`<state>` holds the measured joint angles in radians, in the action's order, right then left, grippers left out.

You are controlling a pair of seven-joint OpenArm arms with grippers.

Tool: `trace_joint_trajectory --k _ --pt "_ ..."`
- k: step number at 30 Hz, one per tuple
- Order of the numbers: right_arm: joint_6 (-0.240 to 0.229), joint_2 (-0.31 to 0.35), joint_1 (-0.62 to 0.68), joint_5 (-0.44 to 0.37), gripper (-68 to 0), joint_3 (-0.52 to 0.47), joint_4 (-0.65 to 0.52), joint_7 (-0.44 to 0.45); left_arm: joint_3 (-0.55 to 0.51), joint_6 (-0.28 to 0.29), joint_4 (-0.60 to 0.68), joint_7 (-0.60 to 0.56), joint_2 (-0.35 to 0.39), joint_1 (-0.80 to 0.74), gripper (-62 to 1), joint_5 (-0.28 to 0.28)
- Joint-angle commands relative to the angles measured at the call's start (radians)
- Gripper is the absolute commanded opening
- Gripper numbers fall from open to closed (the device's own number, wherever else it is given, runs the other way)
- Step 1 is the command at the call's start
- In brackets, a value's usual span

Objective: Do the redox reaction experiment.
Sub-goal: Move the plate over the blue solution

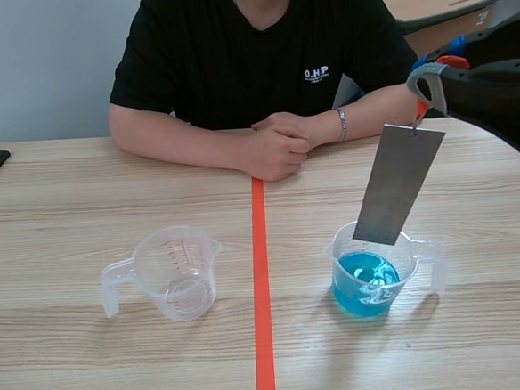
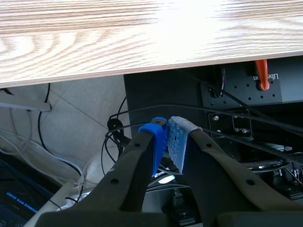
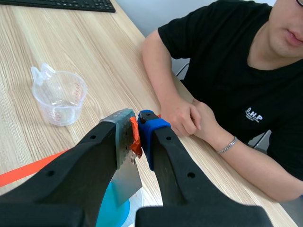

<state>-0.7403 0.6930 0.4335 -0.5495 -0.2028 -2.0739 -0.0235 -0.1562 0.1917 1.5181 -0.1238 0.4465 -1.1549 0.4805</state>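
Grey metal plate [image 1: 398, 185] hangs tilted below the right gripper [image 1: 424, 94], which is clamped on the orange tab [image 1: 423, 109] at the plate's top. The plate's lower end is at the rim of the cup of blue liquid [image 1: 337, 254] beneath the gripper; contact with the liquid cannot be told. The empty cup [image 1: 176, 272] is well away, across the tape line [image 1: 261, 293].

Left wrist: left gripper [image 2: 168, 137] closed on nothing, pads meeting, below the table [image 2: 94, 42] edge; cables [image 2: 142, 111] ahead.

Right wrist: fingers pinch the tab, the plate hangs under them. Empty cup ahead; person's hands [image 3: 189, 116] clasped just beyond the fingertips.
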Motion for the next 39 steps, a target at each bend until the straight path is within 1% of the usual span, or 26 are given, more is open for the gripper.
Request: trace_joint_trajectory --k 1,18,22,27,33,35,39 --pt "-0.005 0.017 -0.011 -0.012 -66.0 -0.008 -0.006 0.023 -0.002 0.005 0.013 -0.007 -0.003 -0.006 -56.2 0.006" --pt "-0.005 0.019 -0.012 0.004 -66.0 -0.008 -0.006 0.022 -0.002 0.005 0.013 -0.01 -0.002 -0.006 -56.2 0.006" --pt "-0.005 0.019 -0.012 0.004 -66.0 -0.008 -0.006 0.022 -0.002 0.009 0.016 -0.007 0.025 -0.009 -56.2 0.002" --pt "-0.005 0.018 -0.012 0.008 -66.0 -0.008 -0.006 0.021 -0.002 0.089 0.047 -0.011 0.116 -0.009 -56.2 0.002" --pt "-0.005 0.018 -0.012 0.015 -66.0 -0.008 -0.006 0.022 -0.002 0.104 0.106 -0.014 0.269 0.017 -56.2 0.002" --pt "-0.005 0.019 -0.012 0.019 -66.0 -0.008 -0.006 0.022 -0.002 0.123 0.108 -0.009 0.319 0.048 -56.2 0.002" --pt "-0.005 0.019 -0.012 0.023 -66.0 -0.008 -0.006 0.021 -0.001 0.182 0.108 -0.008 0.42 0.116 -56.2 0.006"
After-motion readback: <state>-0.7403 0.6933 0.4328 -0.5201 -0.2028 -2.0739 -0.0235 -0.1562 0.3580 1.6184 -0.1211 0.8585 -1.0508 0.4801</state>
